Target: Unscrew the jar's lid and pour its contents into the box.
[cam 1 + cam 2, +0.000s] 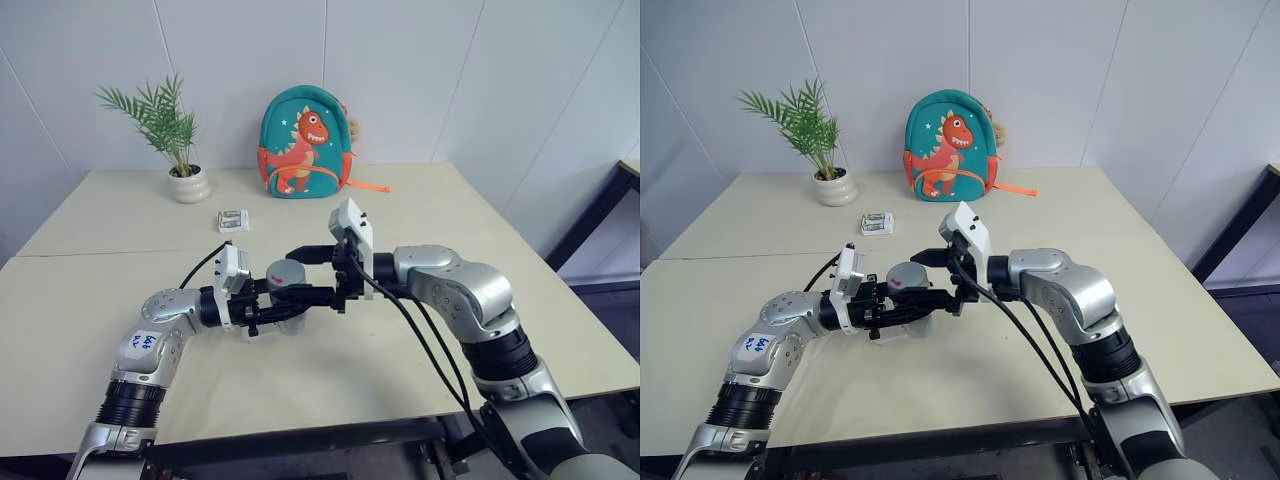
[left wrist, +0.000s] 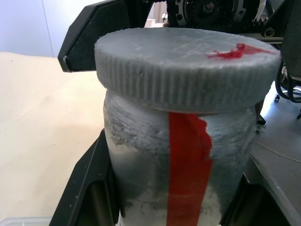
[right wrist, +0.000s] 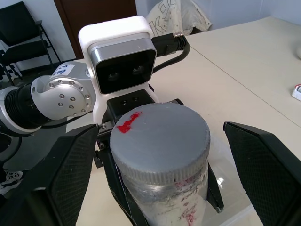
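The counter was a pale beige top made of two slabs meeting at a seam, standing before a white panelled wall. At its far edge stood one white pot with a green plant toward the far left corner, and one teal backpack printed with an orange dinosaur near the middle of that edge; one small green-and-white packet lay a little nearer than those, between the plant and the backpack. There was one jar, held upright above the counter's middle part, toward the near edge. Its clear wall looked cloudy with whitish smears, a red strip ran down its side, and pale contents showed low inside. One lid sat on it, grey and round with a ribbed rim and a small red mark on its flat top. The left gripper had its black fingers pinched onto the jar's body from both sides, just under the lid. The right gripper reached in from the opposite side, its fingers spread wide to either side of the lid and clear of it. A corner of the frosted box showed below the jar in the left wrist view.
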Motion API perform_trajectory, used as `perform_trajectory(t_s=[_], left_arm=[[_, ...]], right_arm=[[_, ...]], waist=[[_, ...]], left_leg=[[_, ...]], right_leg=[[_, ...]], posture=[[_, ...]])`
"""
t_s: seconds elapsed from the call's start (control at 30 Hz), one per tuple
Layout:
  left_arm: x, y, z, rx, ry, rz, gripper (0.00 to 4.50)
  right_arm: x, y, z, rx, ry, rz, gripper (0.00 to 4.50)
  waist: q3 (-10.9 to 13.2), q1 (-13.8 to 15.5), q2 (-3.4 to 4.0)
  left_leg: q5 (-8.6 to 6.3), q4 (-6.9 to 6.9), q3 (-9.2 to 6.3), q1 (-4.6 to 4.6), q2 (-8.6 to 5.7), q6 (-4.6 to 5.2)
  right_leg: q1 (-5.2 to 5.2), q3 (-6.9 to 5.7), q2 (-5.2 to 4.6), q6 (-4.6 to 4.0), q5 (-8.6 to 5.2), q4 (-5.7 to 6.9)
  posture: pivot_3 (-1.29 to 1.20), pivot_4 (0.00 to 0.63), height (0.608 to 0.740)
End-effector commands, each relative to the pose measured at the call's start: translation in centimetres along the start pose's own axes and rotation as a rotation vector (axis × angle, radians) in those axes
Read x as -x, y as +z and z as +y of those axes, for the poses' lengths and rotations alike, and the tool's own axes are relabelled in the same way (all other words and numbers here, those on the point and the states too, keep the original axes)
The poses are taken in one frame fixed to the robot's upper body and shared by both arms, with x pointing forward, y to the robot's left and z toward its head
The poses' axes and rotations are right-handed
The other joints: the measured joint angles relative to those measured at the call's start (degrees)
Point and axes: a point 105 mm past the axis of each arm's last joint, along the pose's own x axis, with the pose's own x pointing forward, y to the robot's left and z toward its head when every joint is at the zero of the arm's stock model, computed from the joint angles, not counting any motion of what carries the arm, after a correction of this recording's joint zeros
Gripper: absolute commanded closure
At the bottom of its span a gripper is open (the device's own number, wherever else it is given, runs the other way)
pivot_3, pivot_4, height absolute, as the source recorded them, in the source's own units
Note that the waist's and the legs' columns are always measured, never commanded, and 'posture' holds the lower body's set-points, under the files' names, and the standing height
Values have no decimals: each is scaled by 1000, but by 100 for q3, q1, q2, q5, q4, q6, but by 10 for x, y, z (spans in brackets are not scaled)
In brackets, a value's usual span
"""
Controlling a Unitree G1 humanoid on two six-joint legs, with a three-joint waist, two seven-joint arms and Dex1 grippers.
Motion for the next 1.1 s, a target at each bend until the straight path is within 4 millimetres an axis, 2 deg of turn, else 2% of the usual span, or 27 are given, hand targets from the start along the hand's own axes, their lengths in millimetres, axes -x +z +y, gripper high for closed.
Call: perform_trajectory(t_s=[0.03, 0.1, 0.23, 0.4, 0.67, 0.8, 0.93, 1.1], left_arm=[[-2, 12, -3, -45, -13, -36, 2477], [-2, 12, -3, -45, -13, -36, 2477], [-2, 12, -3, -44, -15, -36, 2477], [-2, 11, -4, -43, -17, -35, 2477], [-2, 10, -5, -39, -18, -38, 2477], [-2, 10, -6, -37, -18, -38, 2477], [-2, 10, -6, -36, -14, -39, 2477], [4, 13, -3, -4, 7, -50, 2477]], right_arm=[[0, 14, 5, 50, 17, -43, 204], [0, 14, 5, 47, 20, -47, 607], [0, 15, 6, 45, 24, -57, 1931], [1, 19, 9, 38, 33, -83, 1970], [9, 40, 15, -34, 81, -203, 1970], [19, 44, 8, -37, 41, -231, 1970], [40, 40, -11, -7, -82, -233, 1970], [97, 16, -50, -10, -358, -226, 1970]], waist=[[0, 1, 0], [0, 1, 0], [0, 0, 0], [0, 0, 0], [0, 1, 0], [0, 2, 0], [0, 8, 0], [0, 52, 0]], left_leg=[[0, 0, 0, 0, 0, 0], [0, 0, 0, 0, 0, 0], [0, 0, 0, 0, 0, 0], [0, 0, 0, 0, 0, 0], [0, 0, 0, 0, 0, 0], [0, 0, -1, 0, 0, 0], [0, 0, -1, 0, 0, 0], [-1, -2, -1, -2, -1, 1]], right_leg=[[0, 0, 0, 0, 0, 0], [0, 0, 0, 0, 0, 0], [0, 0, 0, 0, 0, 0], [0, 0, 0, 0, 0, 0], [0, 0, 0, 0, 0, 0], [1, 0, -1, 0, 0, -1], [1, 0, 0, 0, 0, -1], [5, 0, -1, 1, 0, -15]], posture=[[0, 150, 740], [0, 150, 740], [0, 150, 740], [0, 150, 740], [0, 150, 740], [0, 150, 740], [0, 150, 740], [0, 150, 740]])
